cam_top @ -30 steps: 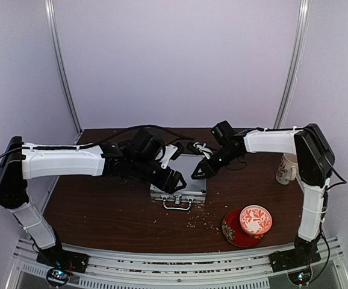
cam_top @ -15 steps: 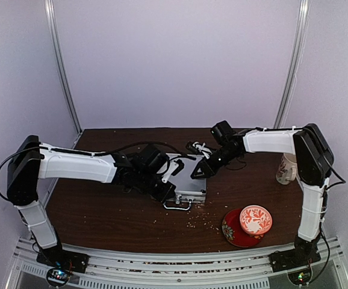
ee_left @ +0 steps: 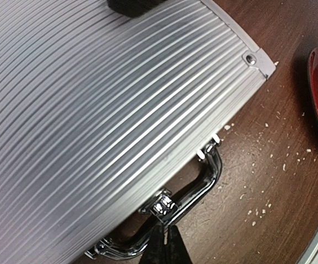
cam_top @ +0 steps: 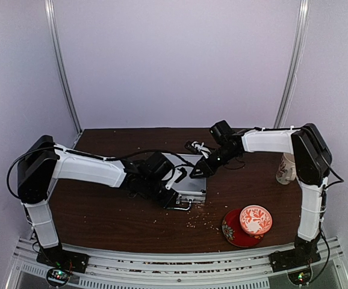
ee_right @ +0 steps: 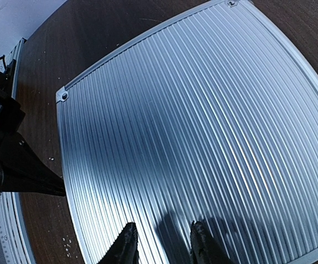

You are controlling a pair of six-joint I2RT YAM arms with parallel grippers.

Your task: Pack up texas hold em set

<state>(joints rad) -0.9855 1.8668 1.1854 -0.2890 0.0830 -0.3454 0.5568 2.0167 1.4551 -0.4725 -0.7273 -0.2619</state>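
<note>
— So, which step, with case (cam_top: 186, 185) lying closed at mid table (cam_top: 102, 211)?

— Latching, probably. Left gripper (ee_left: 167, 250) clamped fully together at handle (ee_left: 206, 173), holding nothing; right gripper (ee_right: 163, 245) parted a little, empty, tips on lid (ee_left: 120, 99). Next, needs pushing front latches down, keeping lid flat.

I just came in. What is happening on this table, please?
Two robot arms are packing up a poker set. The silver briefcase lies closed and flat on the table. The jaws of the left arm are shut, tips by the handle. Those of the right arm stand open over the lid.
</note>
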